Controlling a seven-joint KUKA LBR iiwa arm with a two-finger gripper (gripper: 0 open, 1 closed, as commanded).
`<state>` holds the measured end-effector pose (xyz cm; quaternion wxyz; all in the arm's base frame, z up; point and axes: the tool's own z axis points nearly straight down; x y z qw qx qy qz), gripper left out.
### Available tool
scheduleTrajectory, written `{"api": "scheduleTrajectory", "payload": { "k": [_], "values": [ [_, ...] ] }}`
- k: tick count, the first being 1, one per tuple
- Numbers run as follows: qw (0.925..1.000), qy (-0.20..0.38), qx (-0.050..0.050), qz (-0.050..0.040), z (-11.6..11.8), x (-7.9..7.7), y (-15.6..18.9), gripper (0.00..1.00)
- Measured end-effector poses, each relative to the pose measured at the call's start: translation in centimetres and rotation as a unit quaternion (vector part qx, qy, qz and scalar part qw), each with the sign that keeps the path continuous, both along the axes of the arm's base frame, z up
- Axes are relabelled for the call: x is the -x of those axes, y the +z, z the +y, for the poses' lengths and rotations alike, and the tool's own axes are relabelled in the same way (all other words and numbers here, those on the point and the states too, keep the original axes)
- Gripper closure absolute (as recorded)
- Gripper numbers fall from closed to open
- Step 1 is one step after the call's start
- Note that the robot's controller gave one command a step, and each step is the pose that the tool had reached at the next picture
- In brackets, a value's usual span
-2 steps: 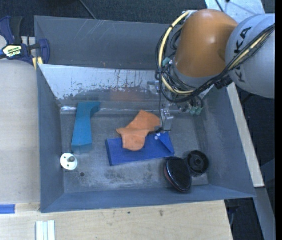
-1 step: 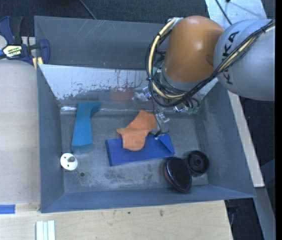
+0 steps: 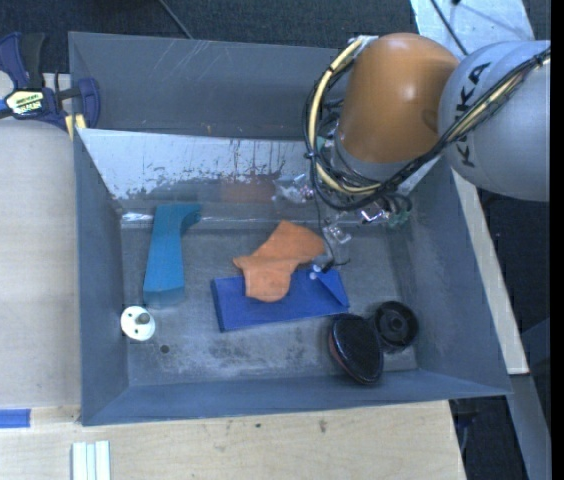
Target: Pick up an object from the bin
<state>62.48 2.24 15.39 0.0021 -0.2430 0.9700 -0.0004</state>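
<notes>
camera view, orange cloth just beside hand, mid-bin

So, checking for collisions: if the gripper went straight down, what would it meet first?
Probably the orange cloth at its right tip, which lies on the blue sheet; depth is unclear, so the gripper might meet the sheet's corner instead.

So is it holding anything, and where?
Cannot tell. The gripper sits at the right edge of the orange piece, over the blue flat piece; contact hidden.
</notes>
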Motion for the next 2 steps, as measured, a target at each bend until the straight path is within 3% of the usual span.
{"api": "scheduleTrajectory", "payload": {
  "k": [1,2],
  "values": [
    [1.0000,-0.004,0.000,0.0058,0.13,-0.05,-8.61,0.00],
    [0.9985,0.055,0.000,-0.0015,0.88,-0.45,-7.93,1.00]
  ]
}}
